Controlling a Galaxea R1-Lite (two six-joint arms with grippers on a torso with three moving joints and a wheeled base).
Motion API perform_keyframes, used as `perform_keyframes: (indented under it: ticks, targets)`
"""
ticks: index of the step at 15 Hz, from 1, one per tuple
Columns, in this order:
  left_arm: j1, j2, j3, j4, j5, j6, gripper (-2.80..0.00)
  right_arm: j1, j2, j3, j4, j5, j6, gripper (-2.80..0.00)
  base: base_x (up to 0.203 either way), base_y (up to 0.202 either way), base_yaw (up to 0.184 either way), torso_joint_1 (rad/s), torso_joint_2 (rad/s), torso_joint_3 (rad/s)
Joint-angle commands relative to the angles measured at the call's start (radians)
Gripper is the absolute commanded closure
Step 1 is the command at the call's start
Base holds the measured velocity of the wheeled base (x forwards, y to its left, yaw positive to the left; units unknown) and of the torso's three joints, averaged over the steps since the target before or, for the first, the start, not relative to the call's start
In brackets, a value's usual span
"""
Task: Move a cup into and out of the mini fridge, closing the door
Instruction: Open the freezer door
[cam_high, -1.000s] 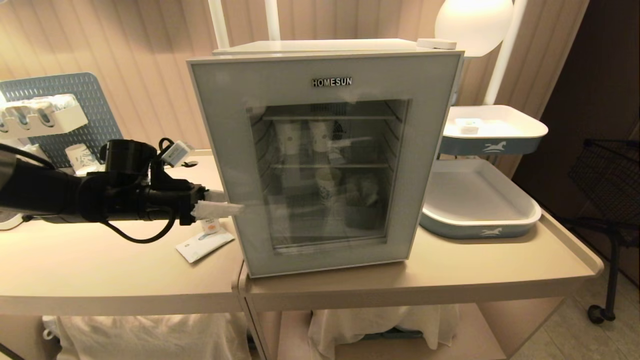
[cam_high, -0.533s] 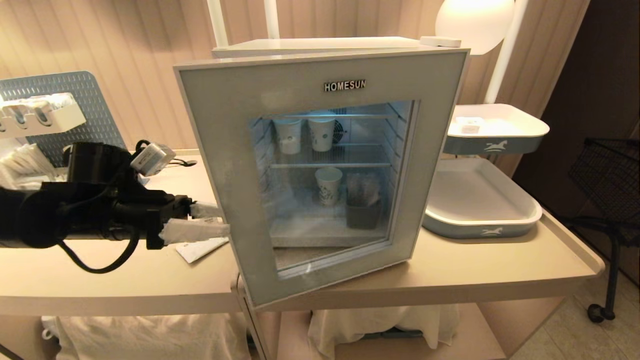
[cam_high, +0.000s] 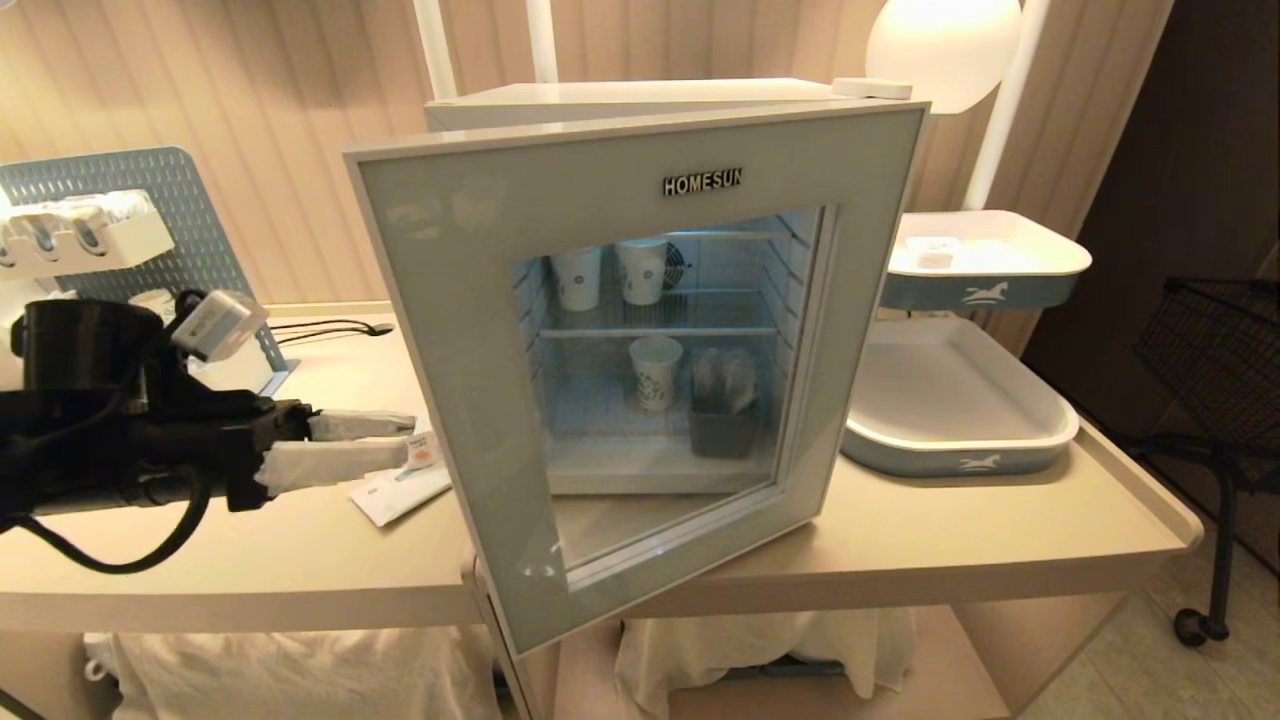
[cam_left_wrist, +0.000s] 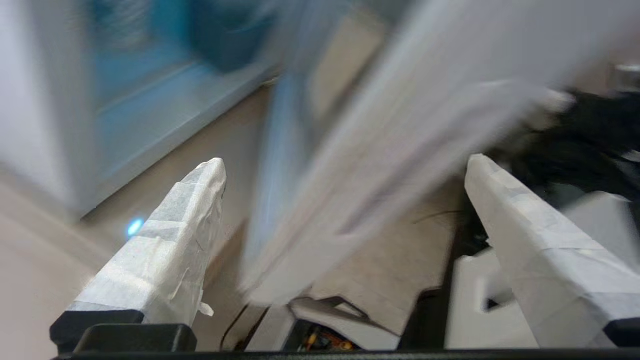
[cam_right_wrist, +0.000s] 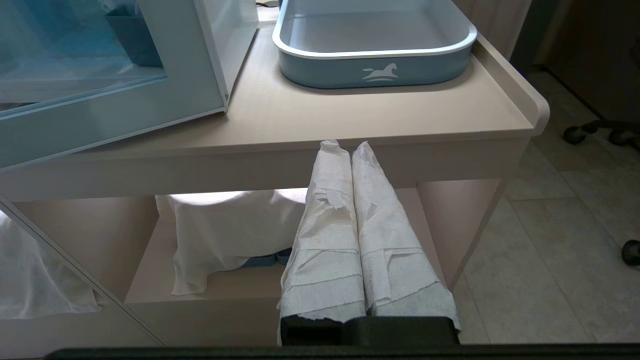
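Note:
The mini fridge stands on the beige table. Its door with the clear window hangs partly open, its free left edge swung out over the table's front. My left gripper is open, level with the tabletop just left of that edge. In the left wrist view the blurred door runs between the taped fingers of the left gripper; contact cannot be told. The cup, white with an orange mark, stands by the fingertips. My right gripper is shut and empty, parked below the table's front edge.
Inside the fridge are patterned paper cups and a dark bin. A white packet lies beside the cup. Blue trays sit right of the fridge, a pegboard at the left, a black wire cart far right.
The door has swung from shut to partly open, and the fridge's inside has lit up. My left arm has drawn back to the left, still open.

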Motion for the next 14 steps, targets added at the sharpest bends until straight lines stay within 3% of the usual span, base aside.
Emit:
perform_keyframes:
  ticks: [1, 2, 3, 4, 9, 11, 13, 14]
  targets:
    - [0.007, 0.120, -0.031, -0.001, 0.122, -0.001, -2.80, 0.001, 0.001, 0.000, 0.000, 0.000, 0.001, 0.00, 0.000, 0.000, 0.000, 0.000, 0.00, 0.000]
    - [-0.014, 0.158, -0.046, -0.003, 0.234, -0.003, 0.00, 0.001, 0.001, 0.000, 0.000, 0.000, 0.000, 0.00, 0.000, 0.000, 0.000, 0.000, 0.00, 0.000]
    - [-0.054, 0.185, -0.054, -0.004, 0.329, -0.007, 0.00, -0.001, 0.001, 0.000, 0.000, 0.000, 0.001, 0.00, 0.000, 0.000, 0.000, 0.000, 0.00, 0.000]
    - [-0.091, 0.200, -0.057, -0.003, 0.364, -0.011, 0.00, 0.000, 0.001, 0.000, 0.000, 0.000, -0.001, 0.00, 0.000, 0.000, 0.000, 0.000, 0.00, 0.000]
    - [-0.273, 0.159, -0.005, -0.001, 0.349, -0.026, 0.00, -0.001, 0.001, 0.000, 0.000, 0.000, 0.001, 0.00, 0.000, 0.000, 0.000, 0.000, 0.00, 0.000]
    - [-0.321, 0.083, 0.043, 0.001, 0.264, -0.038, 0.00, 0.000, 0.001, 0.000, 0.000, 0.000, 0.001, 0.00, 0.000, 0.000, 0.000, 0.000, 0.00, 0.000]
    - [-0.356, -0.006, 0.084, 0.007, 0.110, -0.058, 0.00, 0.001, 0.001, 0.000, 0.000, 0.000, 0.001, 0.00, 0.000, 0.000, 0.000, 0.000, 0.00, 0.000]
    - [-0.389, -0.047, 0.095, 0.009, 0.064, -0.068, 0.00, 0.001, 0.001, 0.000, 0.000, 0.000, 0.000, 0.00, 0.000, 0.000, 0.000, 0.000, 0.00, 0.000]
